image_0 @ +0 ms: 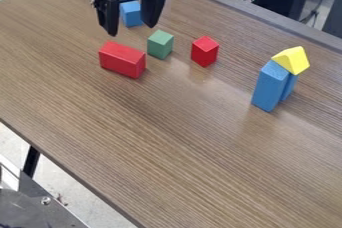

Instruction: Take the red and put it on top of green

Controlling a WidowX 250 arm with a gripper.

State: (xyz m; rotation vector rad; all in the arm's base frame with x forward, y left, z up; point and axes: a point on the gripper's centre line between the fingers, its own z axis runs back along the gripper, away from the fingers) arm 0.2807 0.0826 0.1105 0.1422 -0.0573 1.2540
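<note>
From where I stood, the tabletop (167,147) was brown wood with streaky grain and a dark far edge. A long red block (122,60) lay on its side, with a green cube (159,45) just beside it. A smaller red block (204,51) sat near the green one. A blue block (131,14) stood farther back, and two tall blue blocks (268,87) stood upright close together, off to the right.

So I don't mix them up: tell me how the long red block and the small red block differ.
The long red block is bigger than the small red block. The long block lies stretched out; the small block is compact, nearly a cube. Both are red and rest on the table.
</note>
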